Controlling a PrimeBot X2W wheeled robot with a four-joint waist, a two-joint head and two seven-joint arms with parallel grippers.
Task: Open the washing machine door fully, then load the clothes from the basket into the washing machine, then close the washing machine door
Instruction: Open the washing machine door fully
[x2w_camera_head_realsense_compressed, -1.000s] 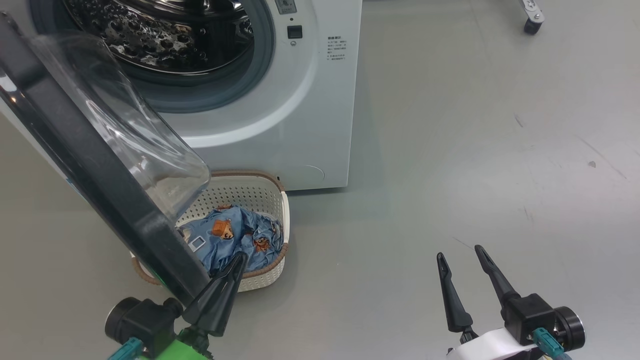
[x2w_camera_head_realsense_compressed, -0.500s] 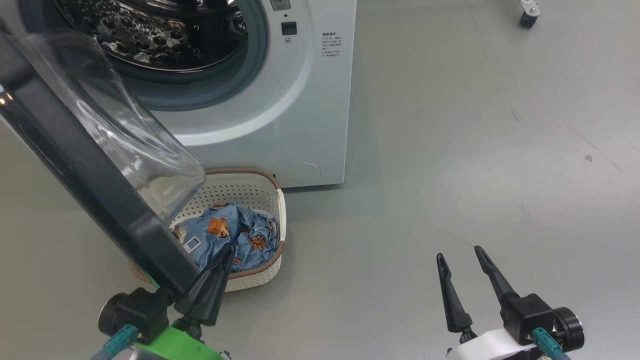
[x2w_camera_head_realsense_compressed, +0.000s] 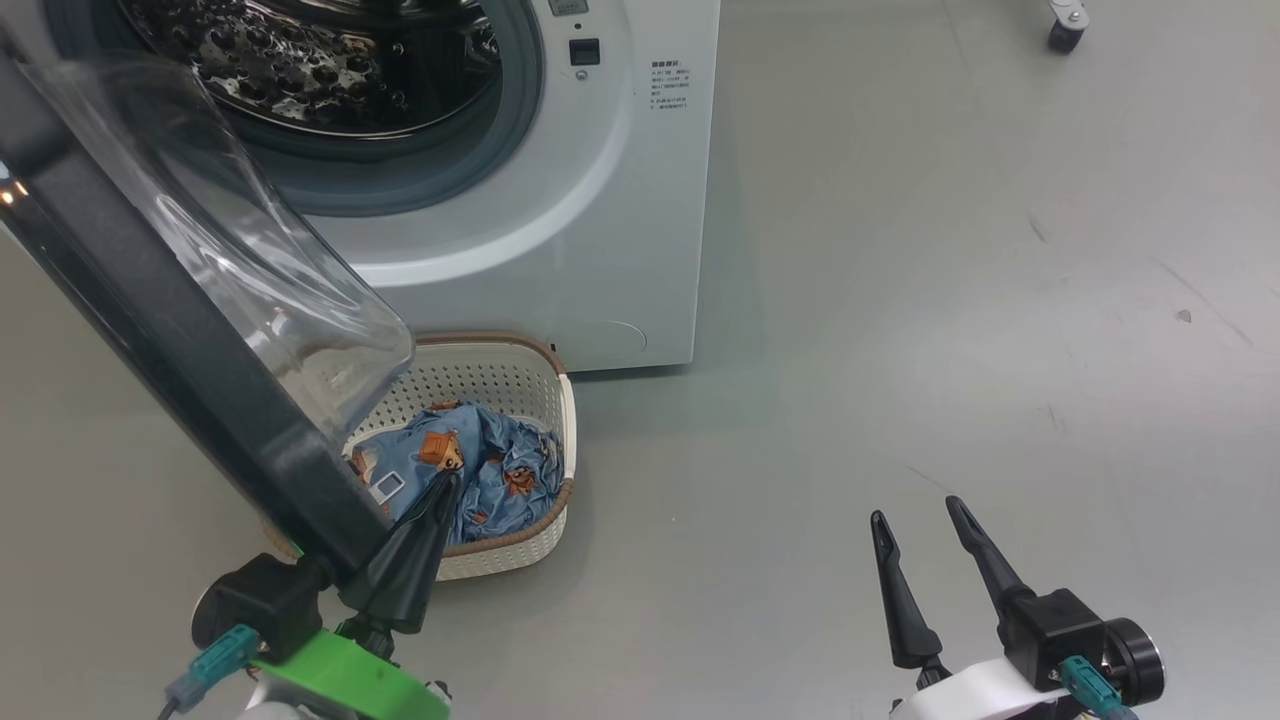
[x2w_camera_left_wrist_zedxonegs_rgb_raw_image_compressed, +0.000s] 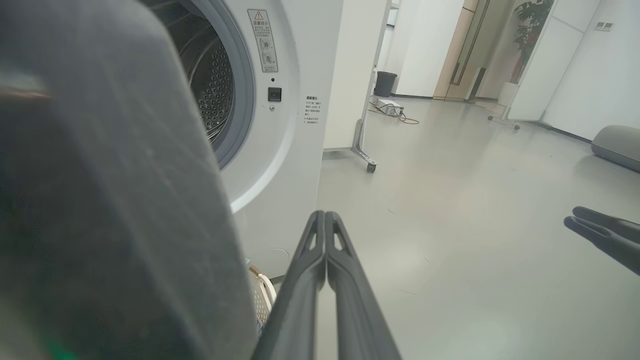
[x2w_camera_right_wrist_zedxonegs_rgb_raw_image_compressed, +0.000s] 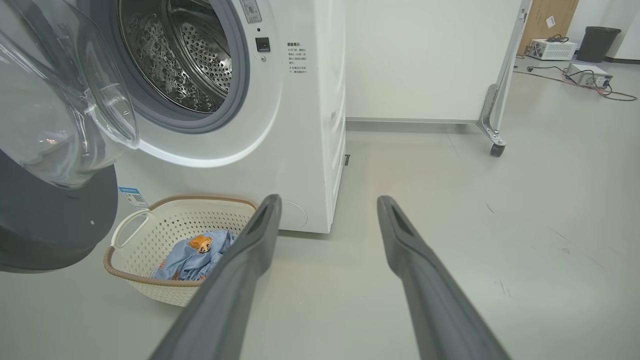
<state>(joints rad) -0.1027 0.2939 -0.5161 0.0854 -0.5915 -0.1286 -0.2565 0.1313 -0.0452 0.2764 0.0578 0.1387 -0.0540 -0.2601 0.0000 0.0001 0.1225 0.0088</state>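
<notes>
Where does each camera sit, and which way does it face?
Head view: from the head, down at basket, floor, open washing machine door; left fingers shut, right fingers open.
Left wrist view: along shut fingers, toward the washing machine.
Right wrist view: between open fingers, toward drum and basket.
All share the washing machine.

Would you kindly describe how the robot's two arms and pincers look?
The left pincer and right pincer each have two long, tapering black fingers on a black block with a round black cap and a teal cable plug. The left wrist piece is bright green; the right wrist piece white.
</notes>
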